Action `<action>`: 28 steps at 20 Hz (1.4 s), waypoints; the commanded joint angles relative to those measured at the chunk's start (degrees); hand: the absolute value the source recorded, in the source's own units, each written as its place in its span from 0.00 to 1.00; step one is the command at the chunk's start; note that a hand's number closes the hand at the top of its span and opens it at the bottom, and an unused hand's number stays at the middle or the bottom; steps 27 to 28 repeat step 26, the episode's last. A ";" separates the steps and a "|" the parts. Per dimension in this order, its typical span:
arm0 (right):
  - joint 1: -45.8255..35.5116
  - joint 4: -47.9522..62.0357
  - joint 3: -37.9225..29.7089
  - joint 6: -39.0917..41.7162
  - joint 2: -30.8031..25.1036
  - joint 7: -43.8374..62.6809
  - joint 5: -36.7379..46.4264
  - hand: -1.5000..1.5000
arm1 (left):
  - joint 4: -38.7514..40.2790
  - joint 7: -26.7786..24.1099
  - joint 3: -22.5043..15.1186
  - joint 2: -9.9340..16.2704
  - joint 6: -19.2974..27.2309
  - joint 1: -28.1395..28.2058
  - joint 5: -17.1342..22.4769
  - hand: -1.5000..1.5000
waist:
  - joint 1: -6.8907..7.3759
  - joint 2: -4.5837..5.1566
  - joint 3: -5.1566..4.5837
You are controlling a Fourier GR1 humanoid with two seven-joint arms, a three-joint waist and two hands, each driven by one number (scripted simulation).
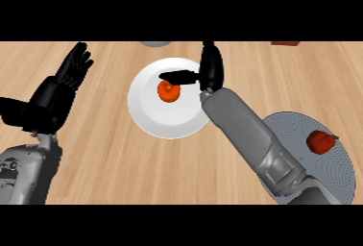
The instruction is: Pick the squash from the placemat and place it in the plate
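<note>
An orange squash (169, 91) lies on the white plate (159, 117) at the counter's middle. My right hand (207, 72) hovers over the plate's right side with fingers straight and thumb stretched left just above the squash; it holds nothing. The grey round placemat (333, 175) is at the lower right, partly hidden by my right forearm. My left hand (60, 89) stays open at the left, fingers up, resting.
A red bell pepper (321, 142) sits on the placemat. A grey object (154, 43) shows at the top edge behind the plate, and a reddish-brown object (285, 43) at the top right. The counter is light wood.
</note>
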 commanded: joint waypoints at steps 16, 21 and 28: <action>24.98 -19.36 -7.14 16.79 -12.93 -13.05 -2.10 0.00 | -3.77 1.48 4.58 1.55 -1.75 5.99 -0.02 0.50 | -4.73 -1.32 -0.07; 24.84 -17.96 -12.10 25.24 -19.02 -13.56 -3.29 0.00 | -2.22 -3.64 5.02 0.81 -2.76 8.15 -1.06 0.50 | -4.19 -1.05 -0.07; 27.98 -19.06 -13.86 23.12 -19.24 -15.80 1.26 0.00 | -1.99 0.78 3.65 -1.10 -0.97 3.69 -2.52 0.50 | -4.12 -1.02 -0.05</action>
